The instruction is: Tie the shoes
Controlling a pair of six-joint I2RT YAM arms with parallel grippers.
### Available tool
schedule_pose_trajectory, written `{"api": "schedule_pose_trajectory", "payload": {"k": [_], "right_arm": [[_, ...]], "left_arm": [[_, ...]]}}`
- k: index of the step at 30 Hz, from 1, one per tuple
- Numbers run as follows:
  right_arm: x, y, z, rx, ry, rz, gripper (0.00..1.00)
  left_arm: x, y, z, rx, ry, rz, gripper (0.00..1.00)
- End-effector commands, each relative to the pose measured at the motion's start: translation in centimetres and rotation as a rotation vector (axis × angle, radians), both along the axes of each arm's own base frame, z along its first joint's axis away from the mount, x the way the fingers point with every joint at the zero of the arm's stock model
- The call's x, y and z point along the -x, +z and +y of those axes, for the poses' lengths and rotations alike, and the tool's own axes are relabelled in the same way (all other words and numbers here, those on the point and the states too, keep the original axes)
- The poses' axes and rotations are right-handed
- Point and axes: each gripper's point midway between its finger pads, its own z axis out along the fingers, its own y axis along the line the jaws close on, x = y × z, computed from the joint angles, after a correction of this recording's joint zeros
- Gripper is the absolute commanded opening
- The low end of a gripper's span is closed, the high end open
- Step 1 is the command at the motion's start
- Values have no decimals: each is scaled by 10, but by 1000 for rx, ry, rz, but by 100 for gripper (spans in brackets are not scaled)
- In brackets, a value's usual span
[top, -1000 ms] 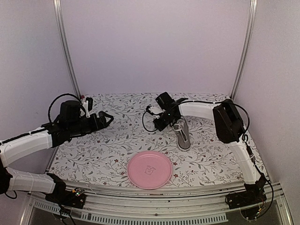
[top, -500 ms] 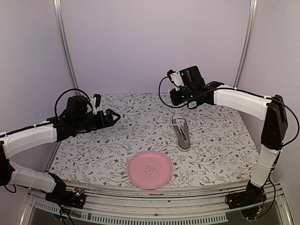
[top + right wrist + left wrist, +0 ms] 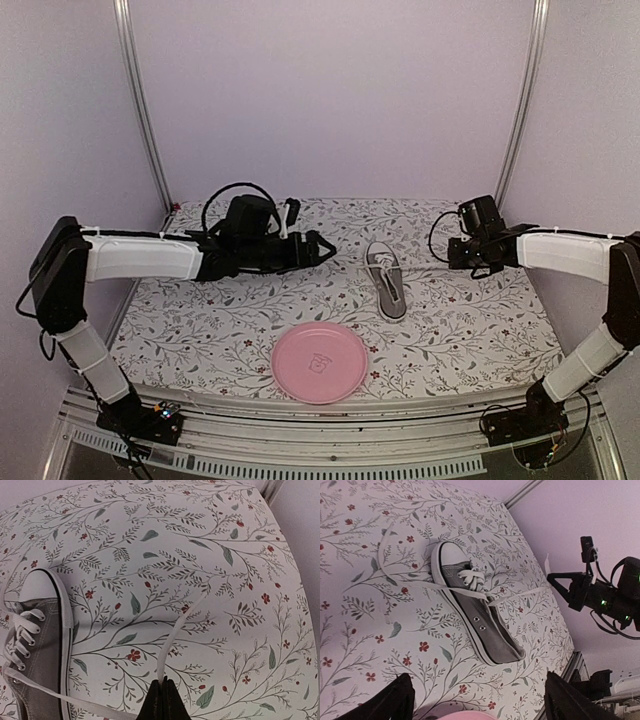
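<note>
Untied, the shoe (image 3: 386, 282) lies mid-desk, toe toward the far edge. The right gripper (image 3: 162, 700) pinches one lace (image 3: 172, 640), stretched toward the right edge. The left gripper (image 3: 322, 247) hangs wide open, the other lace (image 3: 382, 555) loose. No knot yet.

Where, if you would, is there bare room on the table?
Bare: front left, between the plate and the table edge; front right, past the shoe. Crowded: around the shoe, where the right gripper holds a lace.
</note>
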Motion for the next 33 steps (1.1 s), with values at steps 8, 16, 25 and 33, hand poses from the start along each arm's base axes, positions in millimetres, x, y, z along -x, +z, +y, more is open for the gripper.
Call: {"api": "schedule_pose_trajectory", "payload": {"k": [8, 16, 25, 33], "right_arm": [[18, -35, -46, -140, -191, 35, 2], [22, -52, -34, -207, -147, 53, 2], [24, -50, -30, -238, -118, 34, 2], [21, -45, -28, -251, -107, 18, 2]], "left_arm": [[0, -40, -111, 180, -103, 191, 75], [-17, -68, -141, 171, -92, 230, 68], [-28, -104, -155, 26, -89, 247, 45], [-35, -125, -157, -58, -77, 249, 34]]}}
